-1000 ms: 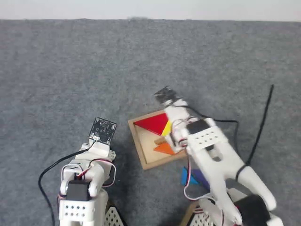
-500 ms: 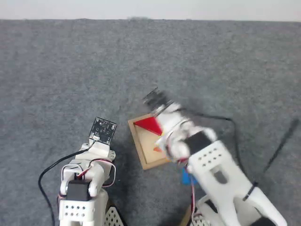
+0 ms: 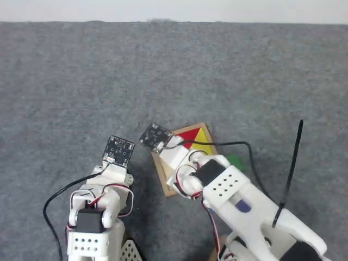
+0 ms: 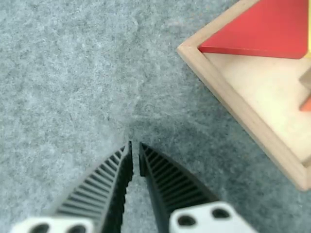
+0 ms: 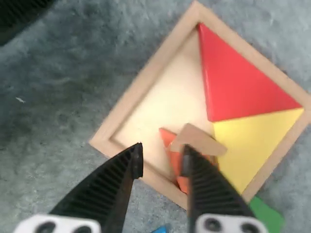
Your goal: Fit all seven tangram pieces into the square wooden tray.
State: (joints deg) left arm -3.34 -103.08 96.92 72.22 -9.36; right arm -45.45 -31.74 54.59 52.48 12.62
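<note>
Left arm [image 3: 100,206]: position unchanged from both earlier frames, parked on the grey mat [image 3: 81,81] just left of the tray. Left gripper [image 4: 135,145]: jaws closed together, nothing between them, tips low over the mat.

Square wooden tray [image 4: 233,102]: same place as before. Contents: red triangle [image 5: 233,82] and yellow triangle [image 5: 252,141] fitted edge to edge, an orange piece [image 5: 170,141] and a tan piece [image 5: 197,141] lying loose and overlapping.

Right gripper [image 5: 163,155]: jaws spread, gripping nothing, above the tray's near rim. Over the last second the right arm [image 3: 239,201] has swung leftward across the tray.

Green piece [image 3: 235,161]: now uncovered on the mat, just right of the tray.
</note>
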